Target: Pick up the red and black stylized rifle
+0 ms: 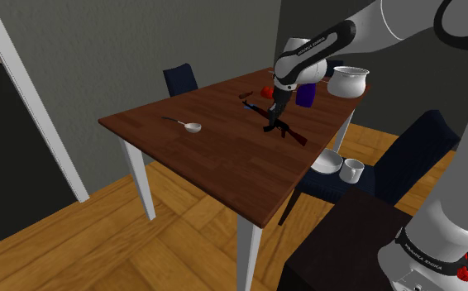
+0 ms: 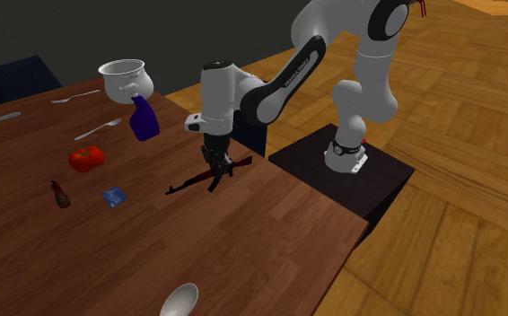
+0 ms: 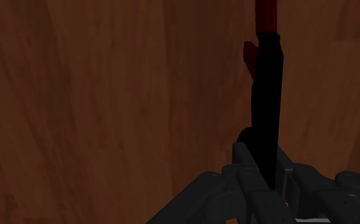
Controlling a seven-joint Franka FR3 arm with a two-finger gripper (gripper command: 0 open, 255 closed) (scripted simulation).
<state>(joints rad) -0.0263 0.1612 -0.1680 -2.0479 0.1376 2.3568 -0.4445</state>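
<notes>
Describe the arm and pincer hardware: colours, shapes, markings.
The arm has rounded, glossy white links with dark bands at the joints. Pale lettering runs along the dark band near the wrist and around the black base ring, which has a small red mark beside it. The pincer is all black, with two fingers.

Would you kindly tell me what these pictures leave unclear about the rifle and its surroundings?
The rifle: its red end is cut off by the wrist view's edge.
Its middle: covered by the gripper in the second exterior view.
Whether it rests on the table: too small in the shoulder view.
Small blue item: second exterior view, too small to identify.
</notes>
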